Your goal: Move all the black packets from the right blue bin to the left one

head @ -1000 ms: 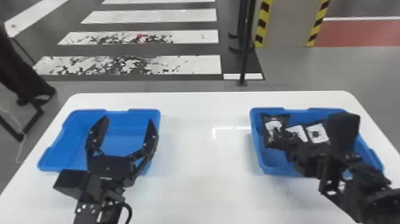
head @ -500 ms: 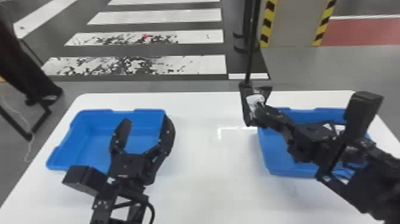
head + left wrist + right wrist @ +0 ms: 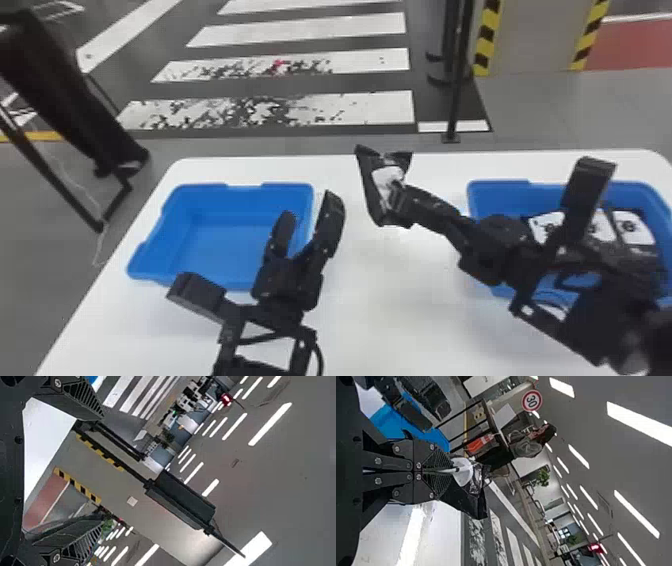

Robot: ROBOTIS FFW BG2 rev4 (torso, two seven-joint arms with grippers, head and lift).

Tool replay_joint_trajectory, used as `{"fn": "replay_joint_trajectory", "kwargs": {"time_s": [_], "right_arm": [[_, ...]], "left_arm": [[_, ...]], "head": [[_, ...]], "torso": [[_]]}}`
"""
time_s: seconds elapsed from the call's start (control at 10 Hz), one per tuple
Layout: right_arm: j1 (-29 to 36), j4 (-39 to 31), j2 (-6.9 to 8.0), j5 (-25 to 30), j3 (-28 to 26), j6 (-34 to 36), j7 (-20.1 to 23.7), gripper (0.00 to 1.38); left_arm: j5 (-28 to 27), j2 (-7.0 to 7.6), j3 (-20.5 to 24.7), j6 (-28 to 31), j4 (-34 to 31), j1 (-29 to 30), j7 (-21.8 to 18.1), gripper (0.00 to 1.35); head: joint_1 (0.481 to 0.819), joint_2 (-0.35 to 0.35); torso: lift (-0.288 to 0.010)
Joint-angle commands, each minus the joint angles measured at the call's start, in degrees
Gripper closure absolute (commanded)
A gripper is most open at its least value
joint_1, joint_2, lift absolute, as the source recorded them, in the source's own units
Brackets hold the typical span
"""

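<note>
Swinging out over the worktop (image 3: 375, 305), the R hand (image 3: 451, 471) has just left the R blue bin (image 3: 500, 187) w/ a black packet (image 3: 372, 194); ½ sec or so ago it was already out, at that bin's far L corner, & before that down among the others. Now it's in the gap btwn the two bins, toward the worktop's far side, so this packet's pick looks done & the carry is underway, approx. midway, my est. Drop-off in the L blue bin (image 3: 210, 240) is yet to come. At least 3 more packets (image 3: 634, 227) lie in the R blue bin, labels up, so more trips req'd after this one. L hand (image 3: 309, 207) has shifted right too, now by the L blue bin's R wall; prob. needs to keep out of the way, or the two arms could bump. Pose: R arm comes in from the near R, crosses above its bin & points left & far, fingers closed tight on the packet, which sticks out past the tips, tilted, held up off the worktop. L arm comes from the near side, pointing far, fingers spread wide w/ nothing btwn them.
</note>
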Motion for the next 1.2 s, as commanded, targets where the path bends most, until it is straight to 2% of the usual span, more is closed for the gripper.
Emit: {"fn": "replay_joint_trajectory", "kwargs": {"time_s": [0.0,0.2,0.4,0.9,1.0,1.1], "right_arm": [[-1.26,2.44,-0.13,-3.82,2.29,-0.15,1.14,1.15],[-1.54,3.85,-0.21,-5.88,2.52,-0.29,2.37,1.15],[-2.38,6.66,-0.30,-10.56,3.54,-0.29,4.04,1.15],[-3.65,7.79,-0.92,-12.05,6.63,0.28,4.74,1.15],[-3.65,7.79,-0.92,-12.05,6.74,0.28,4.74,1.15],[-3.93,7.93,-0.92,-12.05,6.74,0.28,4.74,1.15]], "left_arm": [[3.16,0.19,-0.97,-0.43,0.00,-0.43,-0.33,0.11],[3.16,0.19,-0.97,-2.96,-0.14,-0.58,-0.33,0.11],[2.93,0.19,-1.20,-2.96,-0.14,-0.86,-0.33,0.11],[0.64,0.37,-1.20,-2.39,-0.14,-1.14,-0.33,0.11],[0.53,0.37,-1.09,-1.83,0.00,-1.14,-0.24,0.26],[0.87,0.37,-0.97,-0.85,-0.14,-1.00,-0.24,0.71]], "head": [[0.695,0.187],[0.695,0.210],[0.695,0.229],[0.695,0.255],[0.695,0.260],[0.695,0.261]], "torso": [[-0.168],[-0.168],[-0.168],[-0.168],[-0.168],[-0.168]]}}
